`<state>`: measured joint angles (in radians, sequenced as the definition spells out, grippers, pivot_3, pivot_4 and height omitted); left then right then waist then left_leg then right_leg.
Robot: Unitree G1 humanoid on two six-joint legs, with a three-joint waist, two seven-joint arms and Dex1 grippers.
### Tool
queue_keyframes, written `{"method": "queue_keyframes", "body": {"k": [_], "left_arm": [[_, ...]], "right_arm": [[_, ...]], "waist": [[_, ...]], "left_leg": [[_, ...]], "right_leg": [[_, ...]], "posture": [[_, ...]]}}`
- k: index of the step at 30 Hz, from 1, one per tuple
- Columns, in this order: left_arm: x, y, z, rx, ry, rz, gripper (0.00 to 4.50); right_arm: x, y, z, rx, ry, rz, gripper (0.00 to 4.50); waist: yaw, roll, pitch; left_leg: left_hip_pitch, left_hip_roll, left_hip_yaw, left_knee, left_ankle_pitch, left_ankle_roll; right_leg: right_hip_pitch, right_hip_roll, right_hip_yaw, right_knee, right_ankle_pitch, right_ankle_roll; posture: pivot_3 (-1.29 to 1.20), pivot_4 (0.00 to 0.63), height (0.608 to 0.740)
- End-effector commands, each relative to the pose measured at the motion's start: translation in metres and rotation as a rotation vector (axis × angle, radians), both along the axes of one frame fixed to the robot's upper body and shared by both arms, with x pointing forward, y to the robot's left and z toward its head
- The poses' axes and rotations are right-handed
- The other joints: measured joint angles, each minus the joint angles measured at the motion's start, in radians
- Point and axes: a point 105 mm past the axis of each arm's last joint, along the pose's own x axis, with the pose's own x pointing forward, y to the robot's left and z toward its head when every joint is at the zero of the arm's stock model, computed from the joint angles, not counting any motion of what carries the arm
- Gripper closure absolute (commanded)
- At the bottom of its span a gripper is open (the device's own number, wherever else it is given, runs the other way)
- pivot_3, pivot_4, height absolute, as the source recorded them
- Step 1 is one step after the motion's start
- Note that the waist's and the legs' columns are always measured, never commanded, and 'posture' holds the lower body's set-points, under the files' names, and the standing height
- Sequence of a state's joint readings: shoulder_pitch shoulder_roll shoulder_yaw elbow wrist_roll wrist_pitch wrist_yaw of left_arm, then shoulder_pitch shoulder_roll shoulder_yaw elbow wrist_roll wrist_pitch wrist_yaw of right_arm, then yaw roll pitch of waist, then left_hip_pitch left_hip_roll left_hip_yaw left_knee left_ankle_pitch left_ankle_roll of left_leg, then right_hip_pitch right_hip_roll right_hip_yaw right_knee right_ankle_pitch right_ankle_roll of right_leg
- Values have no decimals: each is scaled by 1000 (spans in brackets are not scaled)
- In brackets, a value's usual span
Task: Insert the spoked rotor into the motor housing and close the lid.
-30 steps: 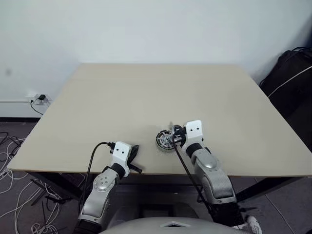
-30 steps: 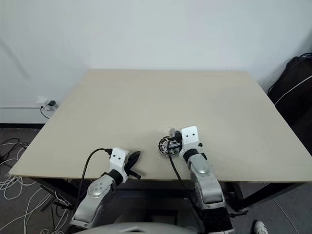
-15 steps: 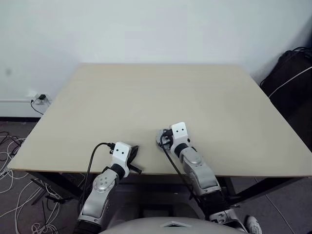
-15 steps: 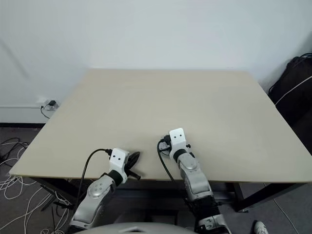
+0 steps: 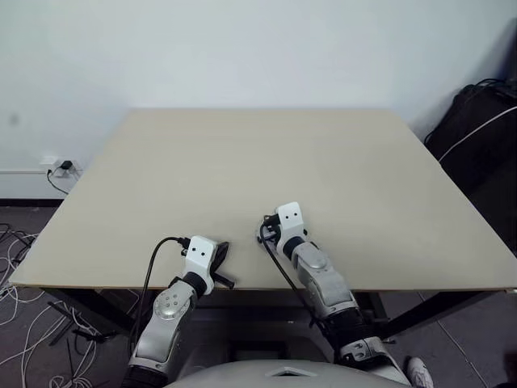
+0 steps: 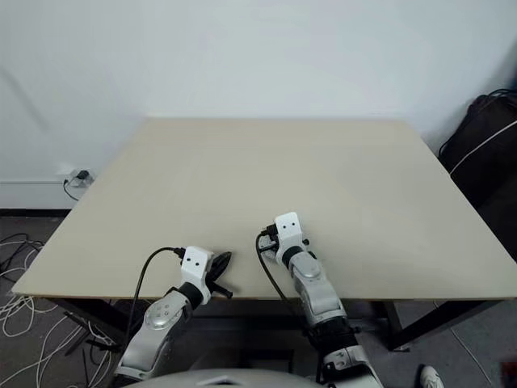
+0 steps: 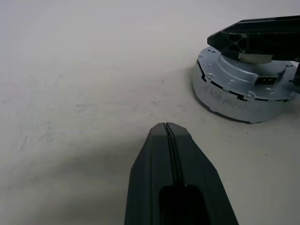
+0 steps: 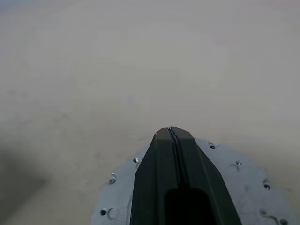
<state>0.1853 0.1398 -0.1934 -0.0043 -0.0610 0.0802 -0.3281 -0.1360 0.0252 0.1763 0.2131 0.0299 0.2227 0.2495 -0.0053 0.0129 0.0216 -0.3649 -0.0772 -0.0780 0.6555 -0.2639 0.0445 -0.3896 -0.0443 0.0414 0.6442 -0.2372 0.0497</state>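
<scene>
the right gripper [image 8: 170, 129], fingers pressed together and empty, has swung in from beside the motor housing [image 7: 243, 91] to lie flat across the lid [image 8: 243, 187] on top, apparently pressing it home. the housing stands closed near the front edge of the table [image 5: 242, 153]; the spoked rotor is presumably inside, unseen. the left gripper [image 7: 168, 126], likewise pressed together and empty, has stayed just beside it.

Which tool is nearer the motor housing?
Right. The right tool, shut, sits over the top of the motor housing. The left tool, also shut, is off to the housing's side, with bare table between them.
</scene>
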Motion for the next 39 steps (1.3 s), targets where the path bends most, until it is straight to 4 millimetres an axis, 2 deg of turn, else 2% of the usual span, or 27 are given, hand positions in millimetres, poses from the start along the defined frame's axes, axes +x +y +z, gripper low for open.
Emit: {"method": "queue_keyframes", "body": {"k": [1, 5, 8, 11, 16, 21, 39], "left_arm": [[6, -1, 18, -17, -74, 4, 4500], [5, -1, 18, -18, -76, 8, 4500], [6, -2, 19, -19, -83, 10, 4500], [7, -2, 20, -22, -92, 17, 4500], [12, 0, 22, -25, -107, 42, 4500], [15, -4, 21, -26, -106, 24, 4500], [16, -9, 20, -26, -102, -11, 4500]], "right_arm": [[-3, 11, 47, 100, -171, 70, 4493], [-9, 1, 75, 142, -289, 33, 4493], [-16, -6, 88, 145, -368, 8, 4493], [-25, -13, 97, 129, -444, -15, 4493], [-32, -35, 110, 126, -553, -176, 4493], [-38, -42, 111, 142, -574, -221, 4493], [-42, -34, 113, 156, -592, -167, 4493]], "waist": [[-2, 0, 1], [-4, 0, 1], [-4, 0, 1], [-3, -1, 2], [-3, -1, 2], [-3, -3, 3], [-1, -5, 5]], "left_leg": [[-1, 0, 0, 0, 0, 0], [-3, 0, 0, -1, 0, 0], [-3, 0, 0, -2, 0, 0], [-3, 0, 0, -2, 0, 0], [-3, 0, 0, -2, 0, 0], [-3, 0, 0, -2, 0, 0], [-3, 0, 0, -2, 0, 0]], "right_leg": [[-1, 0, 0, 0, 0, 1], [-3, 0, 1, 0, 2, 4], [-3, -1, 1, -1, 1, 5], [-3, -1, 1, -1, 1, 5], [-3, -1, 1, -1, 0, 4], [-3, -1, 1, -1, -2, 1], [-3, -1, 1, -1, -2, 0]], "posture": [[0, 0, 740], [0, 0, 740], [0, 0, 740], [0, 0, 740], [0, 0, 740], [0, 0, 740], [0, 0, 740]]}}
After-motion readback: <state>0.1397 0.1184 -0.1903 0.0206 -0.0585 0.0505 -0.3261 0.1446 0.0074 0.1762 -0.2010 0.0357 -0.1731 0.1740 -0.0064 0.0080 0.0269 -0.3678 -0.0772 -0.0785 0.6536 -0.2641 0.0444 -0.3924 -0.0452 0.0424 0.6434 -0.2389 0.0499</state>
